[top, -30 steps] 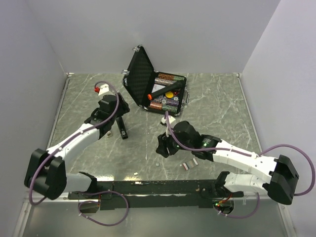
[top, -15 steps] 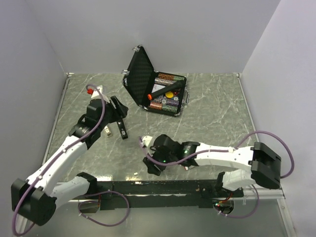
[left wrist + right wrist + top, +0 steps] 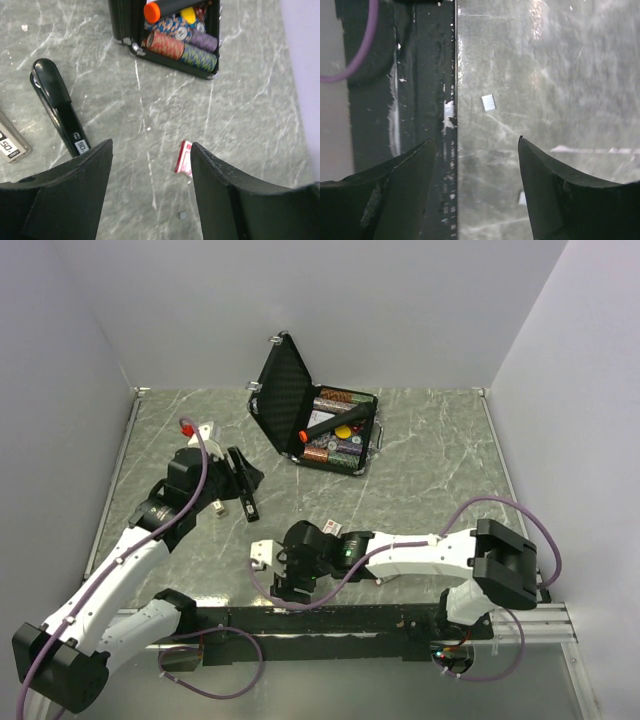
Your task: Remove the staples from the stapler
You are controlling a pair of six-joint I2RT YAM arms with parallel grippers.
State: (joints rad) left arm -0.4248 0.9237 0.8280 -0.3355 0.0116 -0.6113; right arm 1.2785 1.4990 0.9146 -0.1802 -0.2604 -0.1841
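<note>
marble table (image 3: 450, 480), one stapler (image 3: 59, 111), one case (image 3: 283, 390)

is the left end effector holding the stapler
No, the left end effector is open and empty; the stapler lies on the table beyond it.

White arms (image 3: 112, 575), black joints (image 3: 505, 565), purple cables (image 3: 206, 462)

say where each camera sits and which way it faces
Top external: above and behind, facing down; left arm and right arm show.
Left wrist: faces down at the stapler and poker chip case; the open left end effector shows.
Right wrist: faces down at the black rail at the near edge; the open right end effector shows.
Shared: top and left wrist both see stapler and case.
</note>
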